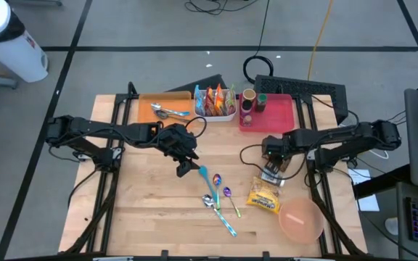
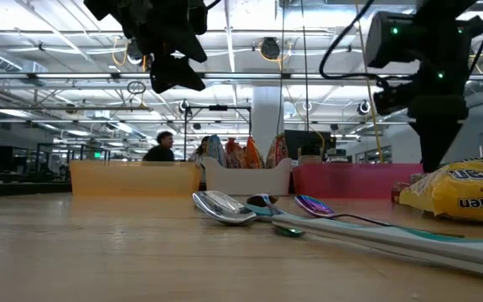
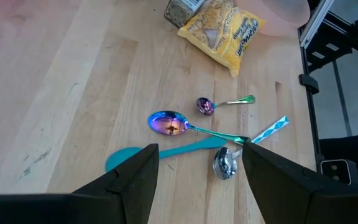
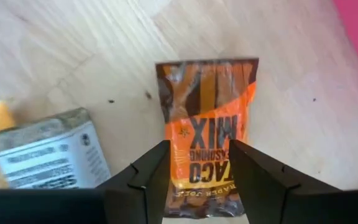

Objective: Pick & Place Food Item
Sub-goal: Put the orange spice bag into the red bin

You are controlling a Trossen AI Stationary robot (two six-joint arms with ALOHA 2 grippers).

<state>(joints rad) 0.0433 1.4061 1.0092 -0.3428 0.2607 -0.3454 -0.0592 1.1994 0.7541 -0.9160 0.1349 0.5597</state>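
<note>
Your right gripper (image 4: 194, 171) hangs over an orange and brown foil packet printed "TACO SEASONING MIX" (image 4: 207, 118), its two dark fingers (image 4: 145, 180) set either side of the packet's top end. Whether they pinch the packet or only straddle it you cannot tell from the wrist view. The packet lies flat on the wood near the pink tray's (image 1: 281, 112) front edge, its crimped bottom end pointing away from the fingers, the foil a little crinkled. Just beside it rests a small grey-green jar with a white label (image 4: 51, 152).

Your left gripper (image 1: 185, 165) hovers above the table's middle with its fingers spread and nothing between them. Under it lie a turquoise plastic spoon (image 3: 160, 154), an iridescent metal spoon (image 3: 169, 123), a smaller iridescent spoon (image 3: 207, 106) and a silver spoon (image 3: 225, 165) with a turquoise-and-white patterned handle. Farther right sits a yellow ramen bag (image 1: 264, 194), with a translucent pink bowl (image 1: 300, 221) near the front right corner.

The surface is a light butcher-block wooden tabletop (image 1: 144, 203). Along its back edge stand an orange tray (image 1: 158, 109), a white basket of snack packets (image 1: 215, 103) and the pink tray. Beyond, the low view shows a wide hall with ceiling trusses and lights, and a person (image 2: 159, 147) far behind the trays.
</note>
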